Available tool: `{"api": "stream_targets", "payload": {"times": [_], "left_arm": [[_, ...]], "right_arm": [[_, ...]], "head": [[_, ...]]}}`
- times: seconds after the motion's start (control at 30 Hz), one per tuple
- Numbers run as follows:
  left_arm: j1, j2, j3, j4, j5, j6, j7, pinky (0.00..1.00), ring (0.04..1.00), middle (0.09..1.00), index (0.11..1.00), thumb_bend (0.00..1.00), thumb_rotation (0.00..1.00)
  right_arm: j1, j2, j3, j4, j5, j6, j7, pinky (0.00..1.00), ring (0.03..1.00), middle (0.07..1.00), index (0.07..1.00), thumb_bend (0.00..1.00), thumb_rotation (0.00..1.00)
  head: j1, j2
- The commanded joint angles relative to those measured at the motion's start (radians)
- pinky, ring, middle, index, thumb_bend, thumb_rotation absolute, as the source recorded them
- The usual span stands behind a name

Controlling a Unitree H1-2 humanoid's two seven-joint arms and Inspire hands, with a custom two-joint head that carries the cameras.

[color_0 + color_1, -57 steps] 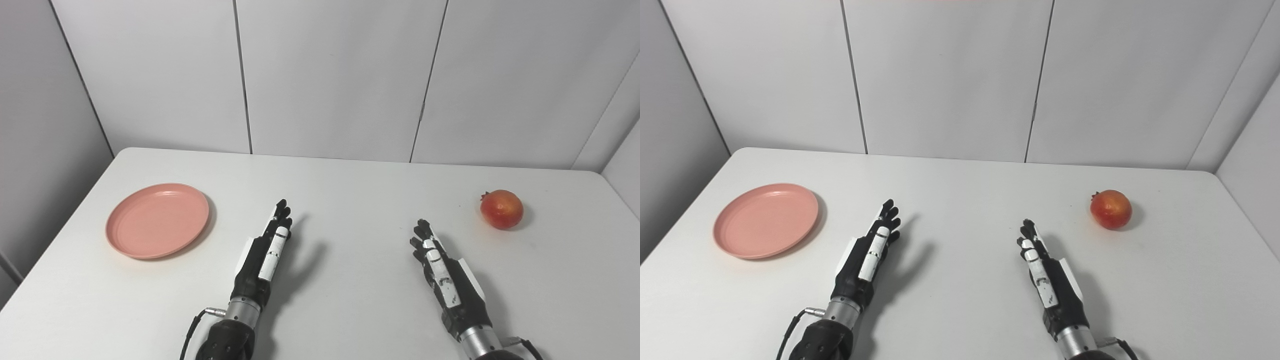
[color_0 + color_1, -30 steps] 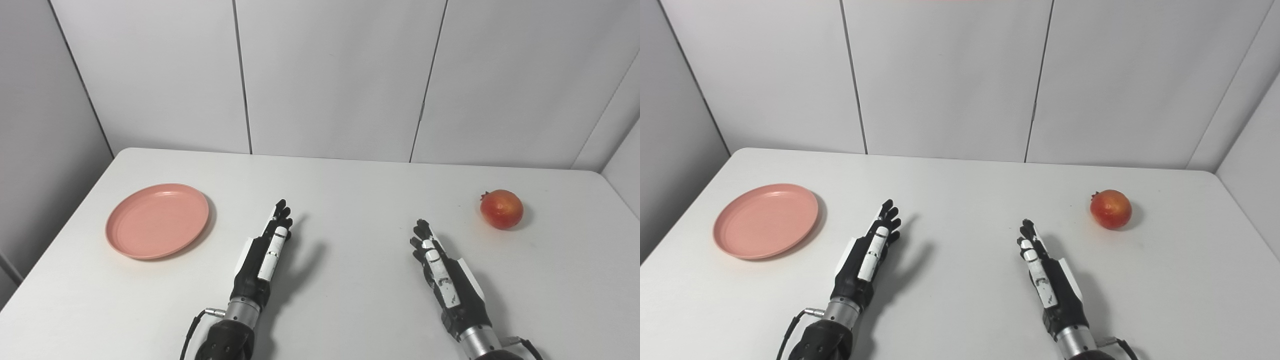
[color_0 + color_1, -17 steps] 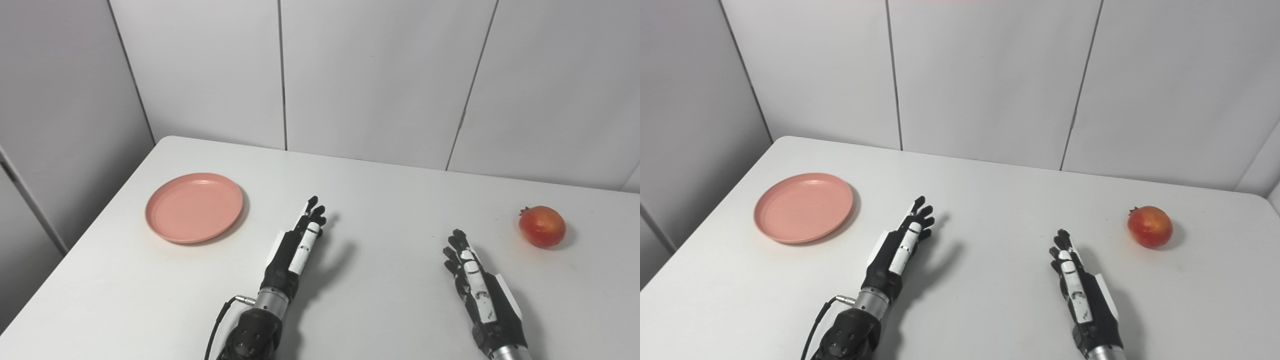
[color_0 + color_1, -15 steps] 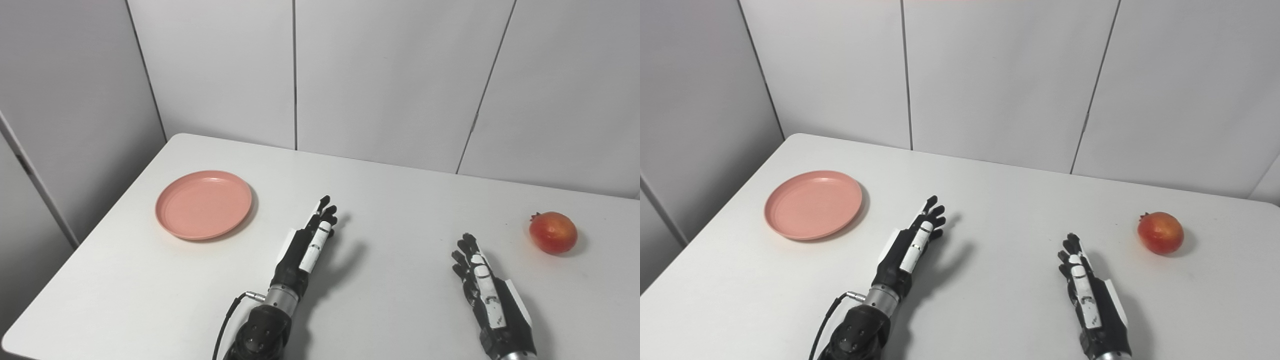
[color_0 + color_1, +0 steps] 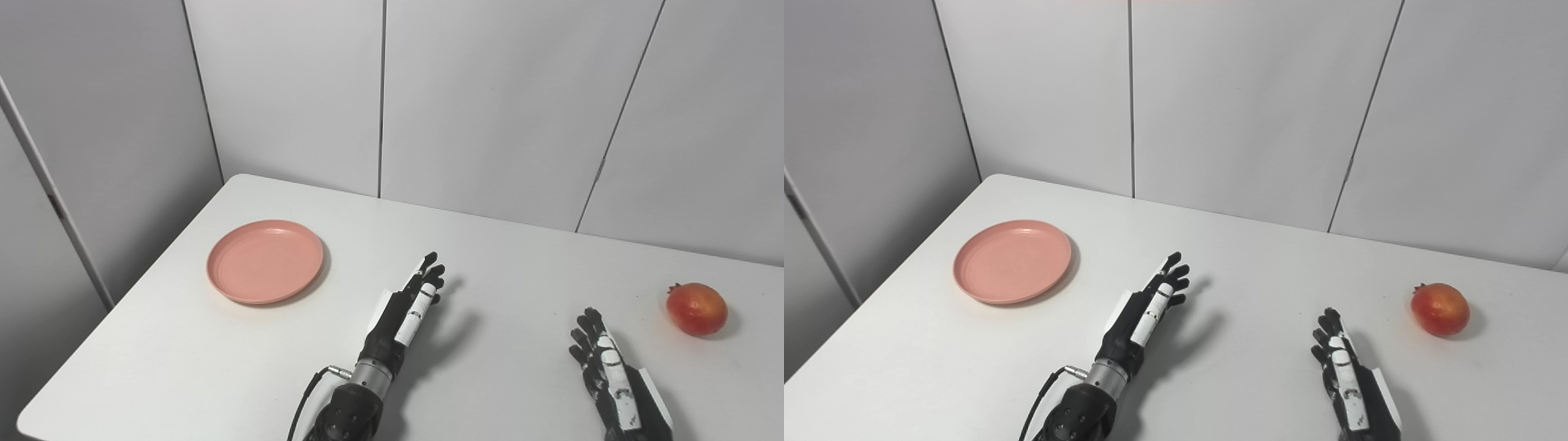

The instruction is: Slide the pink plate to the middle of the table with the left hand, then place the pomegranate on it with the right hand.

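**Our view swings left; plate and fruit untouched**

Since the earlier frames our head cameras have turned toward the left, so the whole scene sits further right in the picture; the plate and the fruit themselves have not shifted on the table (image 5: 527, 257). Our left hand (image 5: 401, 315) has changed little against the tabletop, reaching a touch further forward, and our right hand (image 5: 1350, 373) sits lower in the picture, partly cut by the bottom edge.

The pink plate (image 5: 264, 261) lies flat near the table's left side, well apart from our left hand. That hand is held above the surface near the table's middle, fingers extended and slightly spread, holding nothing.

The pomegranate (image 5: 696, 308) rests on the table towards the right edge, crown pointing up and left. Our right hand lies nearer us and to the fruit's left, apart from it, fingers stretched out and empty.

Pale panelled walls (image 5: 1249, 104) stand behind the table.
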Motion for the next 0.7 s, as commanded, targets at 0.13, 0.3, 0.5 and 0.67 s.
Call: {"api": "stream_targets", "payload": {"times": [0.13,0.3,0.5,0.67], "left_arm": [[0.042,-0.005,-0.004,0.036,0.004,-0.037,0.006,0.89,0.924,0.942,0.945,0.36,1.00],[0.049,-0.001,-0.006,-0.010,0.001,-0.034,-0.001,0.89,0.920,0.941,0.945,0.37,1.00],[0.045,0.004,-0.002,-0.104,-0.023,-0.008,-0.022,0.90,0.925,0.947,0.947,0.38,1.00],[0.027,0.013,0.017,-0.186,-0.038,0.017,-0.026,0.91,0.927,0.946,0.946,0.39,1.00]], "right_arm": [[0.000,0.004,-0.006,-0.020,0.001,-0.022,-0.004,1.00,1.000,1.000,1.000,0.11,1.00],[-0.001,0.014,-0.003,-0.026,-0.001,-0.019,-0.012,1.00,1.000,1.000,1.000,0.09,1.00],[-0.001,0.021,-0.005,-0.027,0.001,-0.025,-0.017,1.00,0.998,1.000,1.000,0.08,1.00],[-0.005,0.019,-0.006,-0.023,0.005,-0.019,-0.015,1.00,1.000,1.000,1.000,0.08,1.00]], "head": [[-0.001,-0.003],[0.001,-0.005],[0.004,-0.006],[0.015,-0.008]]}}
